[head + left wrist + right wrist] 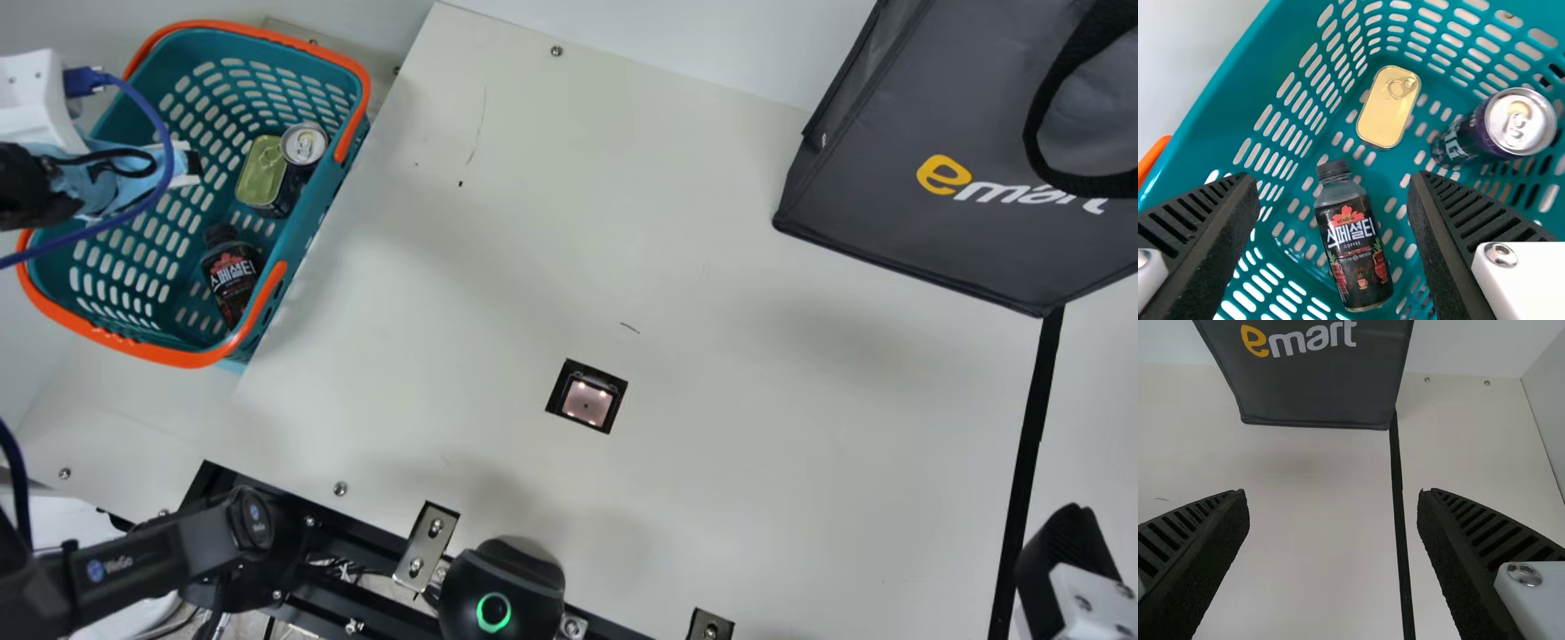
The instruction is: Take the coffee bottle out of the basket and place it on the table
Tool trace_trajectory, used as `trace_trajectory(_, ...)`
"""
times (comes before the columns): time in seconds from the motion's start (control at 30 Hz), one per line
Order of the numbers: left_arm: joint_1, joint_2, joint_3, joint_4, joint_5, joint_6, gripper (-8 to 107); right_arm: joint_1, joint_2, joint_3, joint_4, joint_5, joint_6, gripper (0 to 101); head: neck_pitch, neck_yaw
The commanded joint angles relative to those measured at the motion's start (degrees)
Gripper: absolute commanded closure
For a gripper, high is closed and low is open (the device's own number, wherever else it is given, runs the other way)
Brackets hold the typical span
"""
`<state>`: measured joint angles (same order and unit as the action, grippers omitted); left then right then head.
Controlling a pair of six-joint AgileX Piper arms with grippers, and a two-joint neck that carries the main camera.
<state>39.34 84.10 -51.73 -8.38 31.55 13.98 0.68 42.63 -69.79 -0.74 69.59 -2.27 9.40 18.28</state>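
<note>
At the main view's left, my left gripper [40,102] is over the teal basket [147,349], whose rim is orange. The dark coffee bottle [233,277] rests inside by the wall nearer the table's middle. In the left wrist view the left gripper [1331,179] is open, and the bottle [1355,250], with a black cap and red-flowered label, appears beyond the gap, untouched, on the perforated floor of the basket [1218,110]. My right gripper [1067,560] is at the main view's lower right edge; in the right wrist view the right gripper [1333,495] stands open, holding nothing.
A gold flat tin [261,171] and a dark can [302,147] share the basket with the bottle. A dark grey bag [898,213] stands at the far right of the cream table [498,293]. Black tape [1029,444] runs from the bag; a small black-framed square [587,397] marks the middle.
</note>
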Motion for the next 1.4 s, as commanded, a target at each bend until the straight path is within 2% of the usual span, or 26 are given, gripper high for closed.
trace_trajectory(0.0, -0.17, 0.81, 0.12, 0.58, -0.76, -0.65, 9, 0.00, 0.00, 0.00, 0.00, 0.00, 0.00, 10, -1.48, 0.14)
trace_trajectory(0.97, -0.33, 13.41, -0.04, 5.00, -8.12, -8.50, 9, 0.00, 0.00, 0.00, 0.00, -0.05, 0.00, 10, -1.48, 0.14)
trace_trajectory(1.37, 0.32, 17.55, 0.56, 3.54, -11.02, -7.02, 9, 0.00, 0.00, 0.00, 0.00, -0.05, 0.00, 10, -1.48, 0.14)
